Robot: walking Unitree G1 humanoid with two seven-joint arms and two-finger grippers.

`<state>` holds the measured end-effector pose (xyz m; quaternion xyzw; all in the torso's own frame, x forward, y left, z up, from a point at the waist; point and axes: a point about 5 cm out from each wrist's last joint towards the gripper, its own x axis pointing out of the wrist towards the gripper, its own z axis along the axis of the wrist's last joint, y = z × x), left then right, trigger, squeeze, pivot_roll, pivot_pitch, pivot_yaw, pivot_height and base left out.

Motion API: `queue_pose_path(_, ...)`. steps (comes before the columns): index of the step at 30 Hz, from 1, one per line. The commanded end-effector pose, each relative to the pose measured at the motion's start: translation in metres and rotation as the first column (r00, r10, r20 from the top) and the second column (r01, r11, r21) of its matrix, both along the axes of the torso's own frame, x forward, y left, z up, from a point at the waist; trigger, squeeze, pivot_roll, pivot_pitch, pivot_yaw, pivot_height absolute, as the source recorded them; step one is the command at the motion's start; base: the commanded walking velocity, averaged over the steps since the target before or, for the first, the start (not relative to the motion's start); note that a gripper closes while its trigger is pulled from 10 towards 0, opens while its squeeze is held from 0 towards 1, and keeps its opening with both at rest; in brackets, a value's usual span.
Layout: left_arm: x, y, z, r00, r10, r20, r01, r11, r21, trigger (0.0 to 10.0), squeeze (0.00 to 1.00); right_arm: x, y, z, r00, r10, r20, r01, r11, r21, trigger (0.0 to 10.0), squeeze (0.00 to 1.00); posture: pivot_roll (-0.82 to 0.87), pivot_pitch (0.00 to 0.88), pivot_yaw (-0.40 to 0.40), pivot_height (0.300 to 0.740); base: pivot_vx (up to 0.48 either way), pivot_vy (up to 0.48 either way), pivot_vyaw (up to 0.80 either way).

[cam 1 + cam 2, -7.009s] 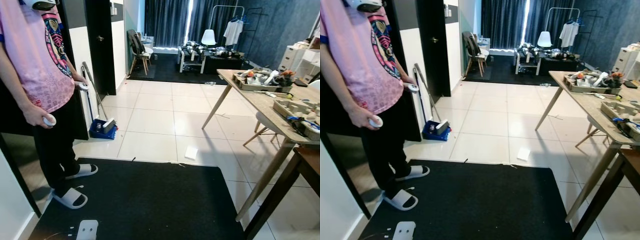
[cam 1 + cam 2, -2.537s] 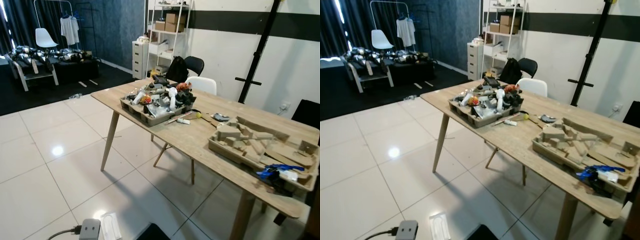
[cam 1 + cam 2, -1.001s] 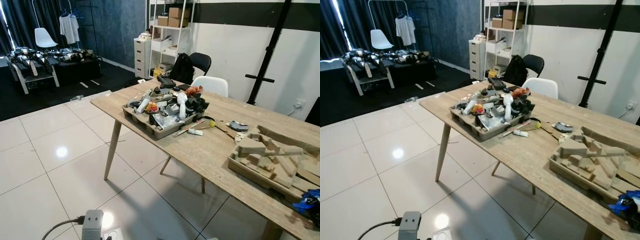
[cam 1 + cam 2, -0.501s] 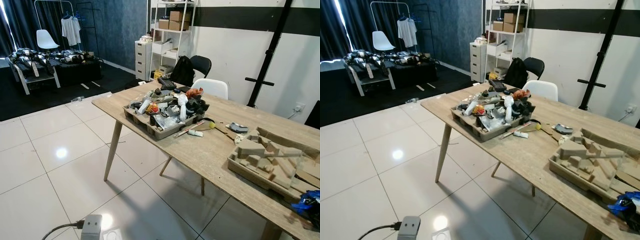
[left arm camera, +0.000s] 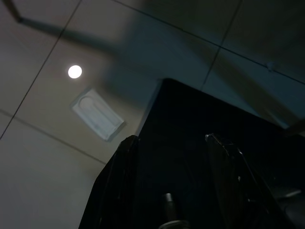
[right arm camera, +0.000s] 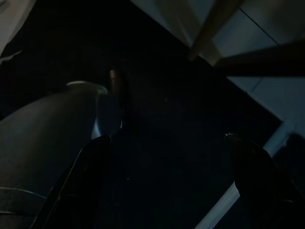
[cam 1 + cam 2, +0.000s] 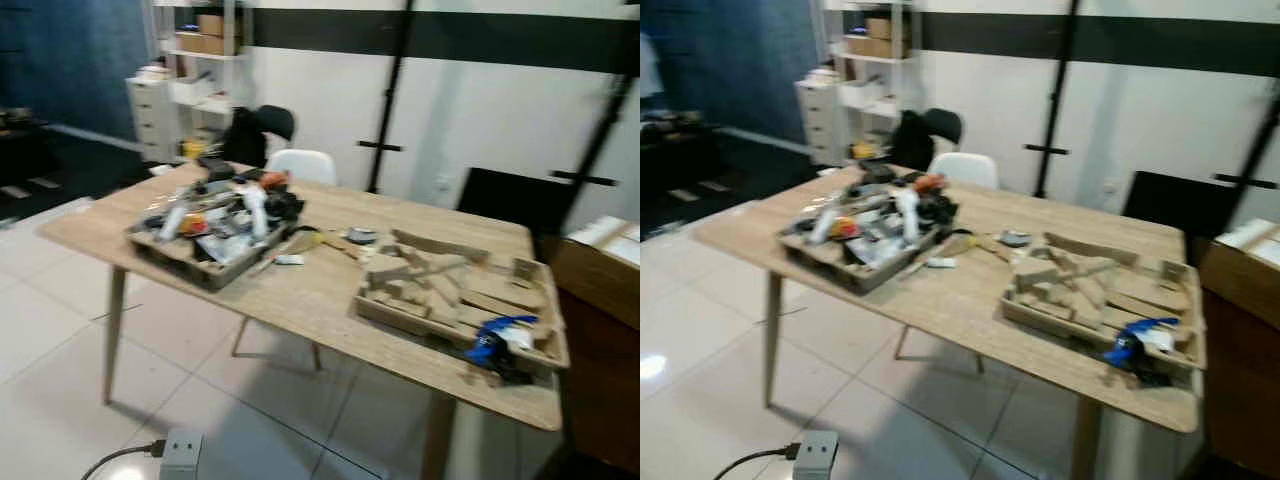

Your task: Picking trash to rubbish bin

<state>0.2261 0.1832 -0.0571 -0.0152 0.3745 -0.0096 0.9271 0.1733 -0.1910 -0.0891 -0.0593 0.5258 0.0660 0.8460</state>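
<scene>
Trash on the tile floor, both pincers idle

Trash, a flat pale packet (image 5: 98, 114), lay on the tiled floor (image 5: 43, 157) just off the corner of the black mat (image 5: 200, 124), as the left wrist view showed it. The left pincer (image 5: 174, 181) hung above that mat with its two fingers spread apart, nothing between them, touching nothing. The right pincer (image 6: 169, 176) hung over the dark mat as well, its fingers set wide and empty; a dark-clad leg and a pale slipper (image 6: 88, 86) of a person stood on the mat close by, and a wooden leg of the table (image 6: 209, 33) crossed above.

Ahead, in the blurred head views, a long wooden table (image 7: 320, 290) carried two trays. The grey tray (image 7: 205, 235), at the table's far left end, was heaped with mixed clutter. The cardboard tray (image 7: 450, 295), toward the right end, held cardboard pieces and a blue item (image 7: 490, 340) at its near corner. Small bits lay on the table between the two trays. Behind the table stood one white chair (image 7: 300, 165) and one black chair (image 7: 262, 130), with white shelving (image 7: 190, 70) further back. Below the table's left end, a small grey box (image 7: 180, 455) with a cable showed at the frame's lower edge.
</scene>
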Motion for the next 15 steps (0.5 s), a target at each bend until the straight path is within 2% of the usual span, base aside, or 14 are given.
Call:
queue_pose_path(1,-0.0045,0.0073,-0.0021,1.0,-0.006,-0.019,0.006,1.0,0.027,10.0,0.0,-0.0048,0.0023,-0.0024,1.0,-0.006,-0.017,0.006,1.0,0.012,10.0,0.0,0.06,0.0,-0.004,0.74,0.0,0.0,-0.8)
queue_pose_path(10,-0.0053,0.0076,-0.0025,1.0,-0.011,-0.024,0.012,1.0,0.024,10.0,0.0,-0.0053,0.0031,-0.0027,1.0,-0.021,-0.015,0.021,1.0,0.021,10.0,0.0,0.07,0.0,0.002,0.74,0.0,0.0,-0.8)
queue_pose_path(14,-0.0049,0.007,-0.0023,0.999,-0.039,-0.028,0.04,0.999,0.035,10.0,0.0,-0.0051,0.0027,-0.0026,0.999,-0.03,-0.013,0.03,0.999,0.021,10.0,0.0,0.06,0.0,0.008,0.74,0.0,0.0,-0.8)
queue_pose_path(15,-0.0054,0.0052,-0.0028,0.997,-0.075,-0.035,0.076,0.996,0.043,10.0,0.0,-0.0051,0.0025,-0.0025,0.999,-0.031,-0.013,0.031,0.999,0.021,10.0,0.0,0.06,0.0,0.019,0.74,0.0,0.0,-0.8)
